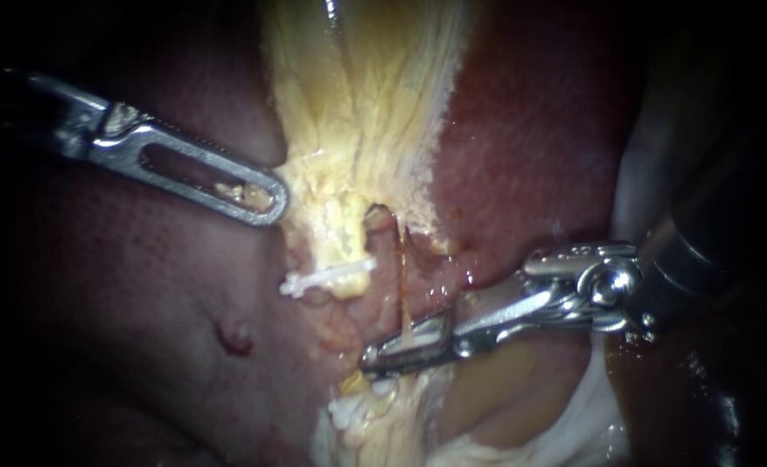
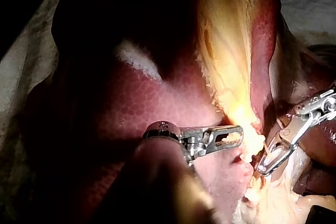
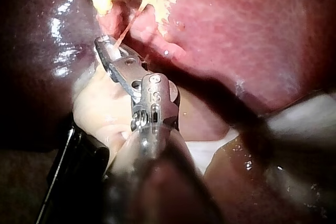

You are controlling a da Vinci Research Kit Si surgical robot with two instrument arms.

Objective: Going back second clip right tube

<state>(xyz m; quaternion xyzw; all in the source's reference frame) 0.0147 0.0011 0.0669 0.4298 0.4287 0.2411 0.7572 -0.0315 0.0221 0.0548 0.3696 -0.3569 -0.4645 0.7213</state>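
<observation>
L instrument (image 1: 266, 199) slanting down from left, jaws clamped on yellow tissue (image 1: 357, 130); R instrument (image 1: 383, 353) from right, jaws narrowly apart astride thin tube (image 1: 401, 277).

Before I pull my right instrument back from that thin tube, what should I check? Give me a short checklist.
1. Right instrument open: ok. A gap shows between its jaws, and the thin tube runs through it.
2. Clip seated on that tube: cannot tell. Something pale sits at the jaws.
3. Tube unbroken: ok. It is one strand from the yellow tissue down to the jaws.
4. Left instrument grip: ok. Its jaws are shut on the yellow tissue's edge.
5. White clip beside the tube: ok. It lies across the yellow tissue, apart from the right instrument.
</observation>
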